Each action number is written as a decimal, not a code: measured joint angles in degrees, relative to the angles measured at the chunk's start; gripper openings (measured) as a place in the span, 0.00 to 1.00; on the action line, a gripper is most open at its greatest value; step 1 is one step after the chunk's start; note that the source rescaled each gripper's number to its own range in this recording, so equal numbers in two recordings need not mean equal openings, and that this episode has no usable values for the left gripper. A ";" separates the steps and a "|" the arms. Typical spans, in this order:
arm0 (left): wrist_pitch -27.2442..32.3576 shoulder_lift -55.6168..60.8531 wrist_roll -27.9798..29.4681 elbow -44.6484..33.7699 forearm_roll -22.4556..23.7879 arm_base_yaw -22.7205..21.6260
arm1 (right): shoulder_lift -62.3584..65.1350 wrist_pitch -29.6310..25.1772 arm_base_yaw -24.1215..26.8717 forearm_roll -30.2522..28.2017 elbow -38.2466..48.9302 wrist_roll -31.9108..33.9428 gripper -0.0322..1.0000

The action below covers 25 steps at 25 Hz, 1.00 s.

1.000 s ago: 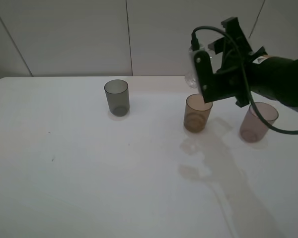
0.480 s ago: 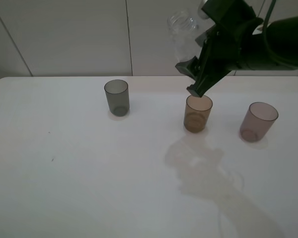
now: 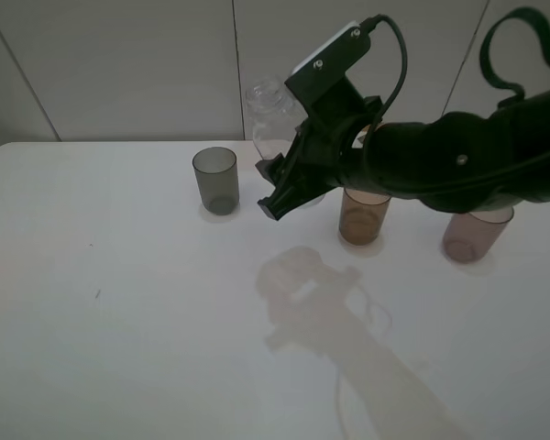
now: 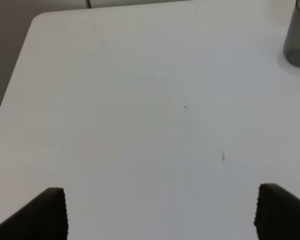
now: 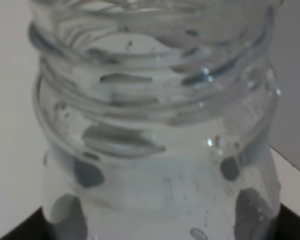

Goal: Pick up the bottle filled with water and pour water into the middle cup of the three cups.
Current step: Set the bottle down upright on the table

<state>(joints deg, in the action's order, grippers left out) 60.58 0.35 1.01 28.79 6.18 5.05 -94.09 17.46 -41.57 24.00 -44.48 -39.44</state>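
Observation:
My right gripper (image 3: 291,174) is shut on the clear bottle (image 3: 269,117) and holds it above the table, between the smoky grey cup (image 3: 215,181) and the amber middle cup (image 3: 361,218). The bottle stands roughly upright with its open neck up. In the right wrist view its threaded neck (image 5: 155,100) fills the frame, with droplets inside. My arm hides the amber cup's rim and part of the mauve-pink cup (image 3: 473,236). My left gripper (image 4: 162,212) is open and empty over bare table. The grey cup also shows in the left wrist view (image 4: 297,37).
The white table (image 3: 119,321) meets a pale panelled wall at the back. The right arm's black cable loops above the arm. The table's left corner and edge show in the left wrist view (image 4: 32,22).
My right arm has carried the bottle from over the amber cup up, then left and down towards the grey cup. The bottle now stands more upright. The cups have not moved.

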 joint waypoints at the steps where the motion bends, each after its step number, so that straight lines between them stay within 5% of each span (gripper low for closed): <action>1: 0.00 0.00 0.00 0.00 0.00 0.00 | -1.86 2.05 -0.54 0.31 0.00 0.14 0.06; 8: 0.00 0.00 0.00 0.00 0.00 0.00 | -10.59 12.88 -2.72 1.85 -0.04 4.26 0.06; 17: 0.00 0.00 0.00 0.00 0.00 0.00 | -15.33 19.89 -3.06 3.59 -0.11 25.05 0.06; 25: 0.00 0.00 0.00 0.00 0.00 0.00 | -21.71 25.88 -3.06 -1.20 -0.17 27.20 0.06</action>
<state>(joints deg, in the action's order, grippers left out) 60.58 0.35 1.01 28.79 6.18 5.05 -115.79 43.34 -44.64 22.81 -44.64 -12.24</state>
